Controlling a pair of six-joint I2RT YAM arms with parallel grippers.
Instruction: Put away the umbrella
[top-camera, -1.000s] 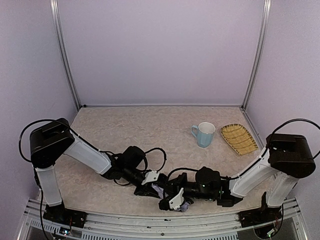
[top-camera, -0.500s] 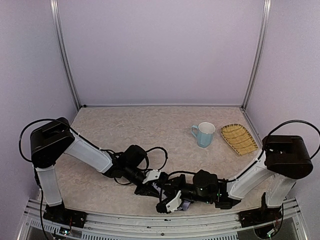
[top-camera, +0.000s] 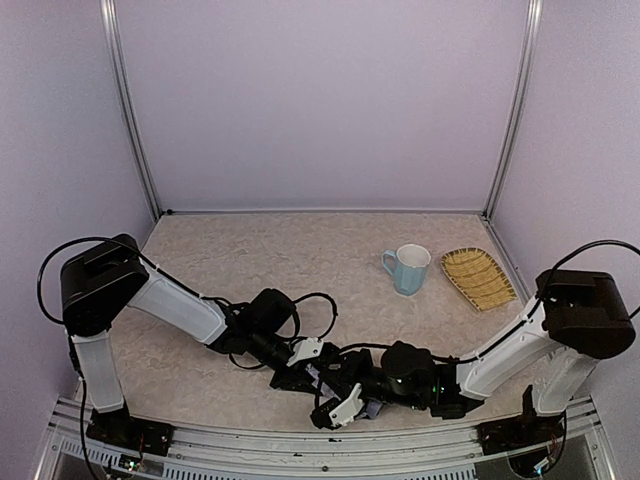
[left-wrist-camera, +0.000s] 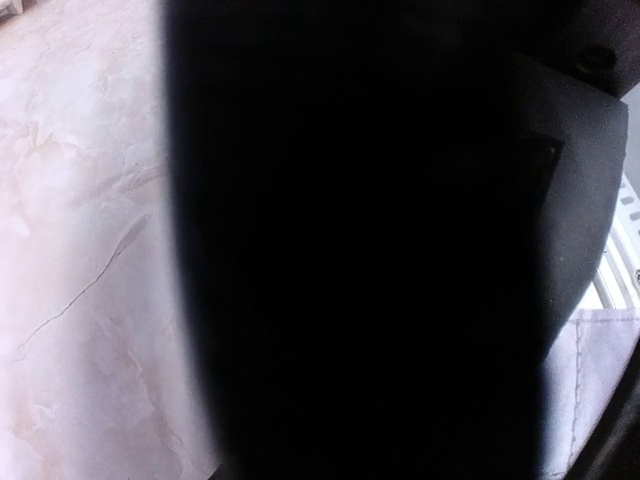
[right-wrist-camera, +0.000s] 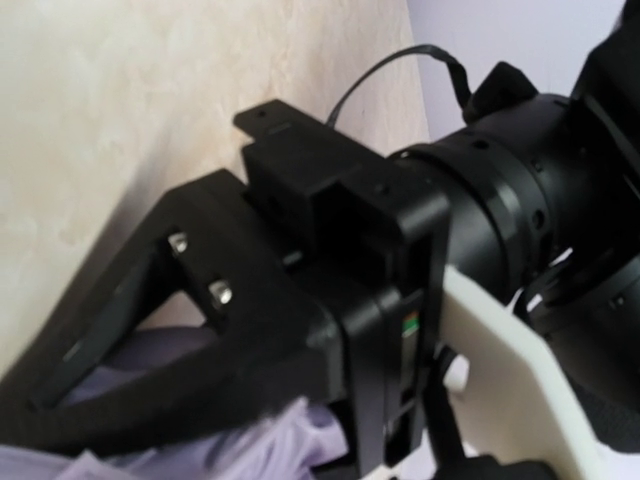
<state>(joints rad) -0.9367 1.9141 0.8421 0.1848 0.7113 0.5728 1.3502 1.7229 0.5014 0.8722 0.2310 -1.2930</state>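
Table (top-camera: 250, 250) first: everything that matters sits at its 6 o'clock edge, right in front of the bases. The left arm (top-camera: 180, 308) comes in from 9 o'clock and the right arm (top-camera: 500, 362) from 3 o'clock, both folded low and meeting nose to nose over the umbrella (right-wrist-camera: 230, 455). Only scraps of its lavender fabric show between the two wrists, so I can't tell you where the handle or strap tab lies. The woven tray (top-camera: 478, 277) and the blue mug (top-camera: 408, 268) sit around 2 o'clock, well apart from the work, so ignore them. The left gripper (top-camera: 300, 360) is on top of the fabric, but its own camera is blacked out by something close, so I can't tell how wide it stands or whether it has cloth. Same for the right gripper (top-camera: 338, 408): its view shows the other wrist and bunched fabric, not its fingers, so its grip is unknown. My read is you're mid-bundle, gathering the canopy. To do it well, move one arm at a time and keep the other as an anchor. Back the wrists apart enough to get a camera on the fabric before you commit to another pinch. Watch the cables near 7 o'clock, and don't drag cloth off the near edge.
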